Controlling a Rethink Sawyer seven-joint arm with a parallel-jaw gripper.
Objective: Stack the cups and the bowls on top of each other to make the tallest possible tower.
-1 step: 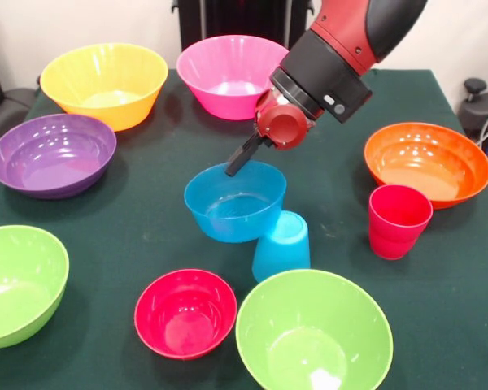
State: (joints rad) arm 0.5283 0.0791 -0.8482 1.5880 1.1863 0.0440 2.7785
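Red and black, the gripper (pixel 237 162) is seen at the frame's centre, clenched on the far rim of the blue bowl (pixel 234 203). The bowl is held tilted, its lower edge touching the upturned blue cup (pixel 281 244) just below. It should be levelled and centred on the cup before release.

Blue bowl (pixel 234 201) tilted against blue cup (pixel 282 244)
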